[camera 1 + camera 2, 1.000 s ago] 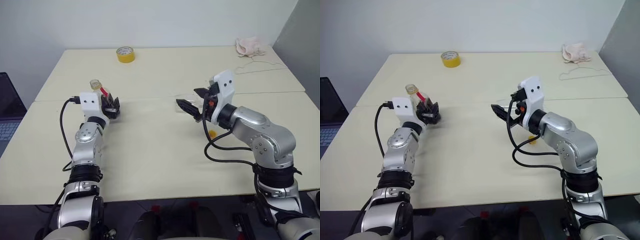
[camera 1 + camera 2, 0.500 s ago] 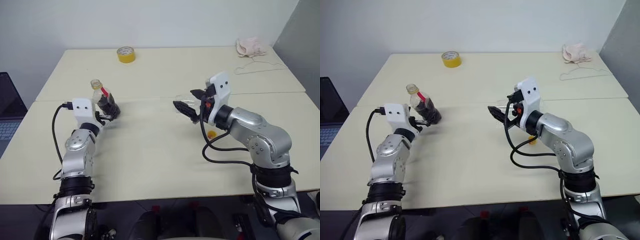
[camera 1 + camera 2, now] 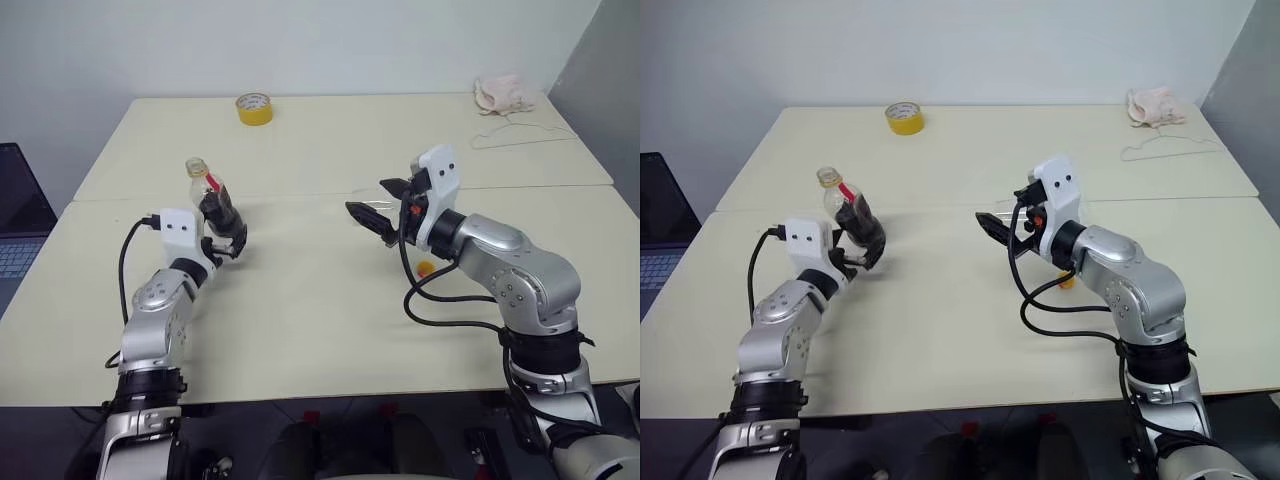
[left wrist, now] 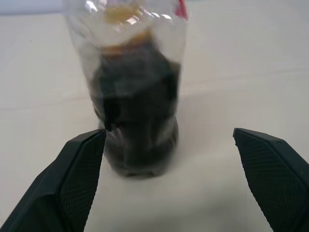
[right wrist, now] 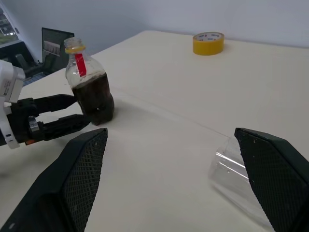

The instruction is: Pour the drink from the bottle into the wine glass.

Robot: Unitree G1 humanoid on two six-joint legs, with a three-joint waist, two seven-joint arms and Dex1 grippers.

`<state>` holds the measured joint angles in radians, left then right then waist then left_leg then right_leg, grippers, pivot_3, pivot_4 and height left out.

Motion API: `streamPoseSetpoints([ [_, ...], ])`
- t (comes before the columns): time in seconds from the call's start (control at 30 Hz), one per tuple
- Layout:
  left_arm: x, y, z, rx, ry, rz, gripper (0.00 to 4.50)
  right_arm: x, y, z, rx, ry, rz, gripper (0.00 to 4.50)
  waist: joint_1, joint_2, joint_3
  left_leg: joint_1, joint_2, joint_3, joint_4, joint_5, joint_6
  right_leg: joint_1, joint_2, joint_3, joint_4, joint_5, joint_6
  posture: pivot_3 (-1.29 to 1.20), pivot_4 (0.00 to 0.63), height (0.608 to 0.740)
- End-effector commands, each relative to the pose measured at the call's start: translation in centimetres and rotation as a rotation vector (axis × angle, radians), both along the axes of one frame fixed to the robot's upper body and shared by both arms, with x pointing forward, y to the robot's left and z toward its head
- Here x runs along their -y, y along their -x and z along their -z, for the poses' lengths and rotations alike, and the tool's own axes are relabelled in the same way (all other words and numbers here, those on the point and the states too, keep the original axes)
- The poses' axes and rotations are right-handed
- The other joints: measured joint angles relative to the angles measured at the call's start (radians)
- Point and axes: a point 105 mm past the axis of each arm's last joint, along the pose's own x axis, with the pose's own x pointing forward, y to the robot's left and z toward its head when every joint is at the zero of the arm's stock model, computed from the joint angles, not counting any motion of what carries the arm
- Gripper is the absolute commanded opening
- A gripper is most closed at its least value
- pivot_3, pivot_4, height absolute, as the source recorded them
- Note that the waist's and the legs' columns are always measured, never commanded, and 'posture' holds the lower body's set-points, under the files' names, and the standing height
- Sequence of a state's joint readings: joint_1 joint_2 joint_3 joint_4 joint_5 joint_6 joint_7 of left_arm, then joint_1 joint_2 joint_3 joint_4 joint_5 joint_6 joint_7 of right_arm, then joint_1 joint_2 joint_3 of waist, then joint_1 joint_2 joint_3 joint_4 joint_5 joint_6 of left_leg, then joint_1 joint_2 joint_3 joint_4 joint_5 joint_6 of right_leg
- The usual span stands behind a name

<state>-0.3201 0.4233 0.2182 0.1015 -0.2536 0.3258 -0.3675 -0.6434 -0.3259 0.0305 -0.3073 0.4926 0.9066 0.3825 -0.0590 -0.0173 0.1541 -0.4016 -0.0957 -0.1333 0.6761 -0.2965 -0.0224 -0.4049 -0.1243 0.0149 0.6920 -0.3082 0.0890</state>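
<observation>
The left gripper point(image 3: 862, 250), fingers spread, has been drawn back from the bottle point(image 3: 847, 209) (upright at its twelve o'clock), suggesting release; the right gripper point(image 3: 379, 207) is spread around the wine glass point(image 5: 235, 171).

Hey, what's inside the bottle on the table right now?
The bottle holds the drink, a dark brown liquid filling its lower body; the upper part looks clear. In the left wrist view the liquid hides whatever lies behind the bottle.
</observation>
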Motion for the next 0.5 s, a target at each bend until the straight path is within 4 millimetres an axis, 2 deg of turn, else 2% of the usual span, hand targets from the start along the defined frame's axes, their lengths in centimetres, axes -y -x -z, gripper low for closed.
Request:
streamPoseSetpoints([
  [0.03, 0.9, 1.0, -1.5, 0.026, -0.017, 0.098, 4.46, 0.7, -0.2, -1.4, 0.054, 0.017, -0.009, 4.50, 0.000, 0.000, 0.000, 0.000, 0.000, 0.000, 0.000, 0.000, 0.000, 0.000, 0.000, 0.000, 0.000, 0.000, 0.000, 0.00, 0.150, 0.740],
  [0.27, 1.8, 2.8, -0.6, -0.017, 0.011, 0.165, 4.46, 3.3, -1.6, -0.1, 0.041, 0.148, 0.034, 4.50, 0.003, 0.000, 0.000, 0.000, 0.000, 0.000, 0.000, 0.000, 0.000, 0.001, 0.000, 0.000, -0.002, 0.000, 0.000, 0.00, 0.150, 0.740],
  [0.37, 3.7, 4.0, -0.3, -0.034, 0.042, 0.269, 4.46, 4.6, -2.1, 0.5, 0.039, 0.235, 0.062, 4.50, 0.004, 0.000, 0.000, 0.000, 0.000, 0.001, 0.000, 0.000, 0.000, 0.001, 0.000, 0.000, -0.002, 0.000, 0.000, 0.00, 0.150, 0.740],
  [0.5, 7.2, 5.9, -0.2, -0.079, 0.059, 0.484, 4.46, 6.1, -3.5, 1.1, 0.077, 0.470, 0.097, 4.50, 0.004, 0.000, 0.000, 0.000, 0.000, 0.001, 0.000, 0.000, 0.000, 0.001, 0.000, 0.000, -0.002, 0.000, 0.000, 0.00, 0.150, 0.740],
])
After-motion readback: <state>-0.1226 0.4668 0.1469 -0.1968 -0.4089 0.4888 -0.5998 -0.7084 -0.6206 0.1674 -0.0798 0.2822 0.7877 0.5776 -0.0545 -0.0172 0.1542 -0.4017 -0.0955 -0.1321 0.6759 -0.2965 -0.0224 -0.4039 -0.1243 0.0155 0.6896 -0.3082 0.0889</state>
